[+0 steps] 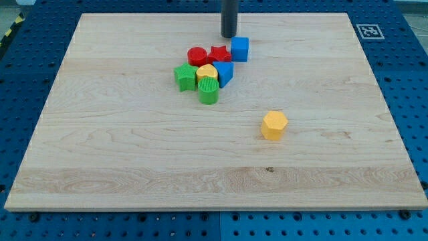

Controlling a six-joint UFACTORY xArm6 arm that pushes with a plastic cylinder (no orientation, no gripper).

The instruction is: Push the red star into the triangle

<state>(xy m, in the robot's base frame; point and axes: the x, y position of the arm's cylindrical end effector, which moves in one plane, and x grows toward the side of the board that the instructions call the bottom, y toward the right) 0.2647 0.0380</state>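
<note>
The red star (219, 54) lies near the view's top centre, touching the blue triangle (225, 72) just below it. A red cylinder (196, 56) sits at the star's left and a blue cube (240, 49) at its right. My tip (229, 35) stands just above the star and left of the blue cube, apart from both. A yellow block (206, 72), a green star (185, 77) and a green cylinder (208, 90) crowd the triangle's left side.
A yellow hexagon (274, 125) lies alone right of centre. The wooden board (134, 167) rests on a blue perforated table, with a marker tag (368, 31) at the top right corner.
</note>
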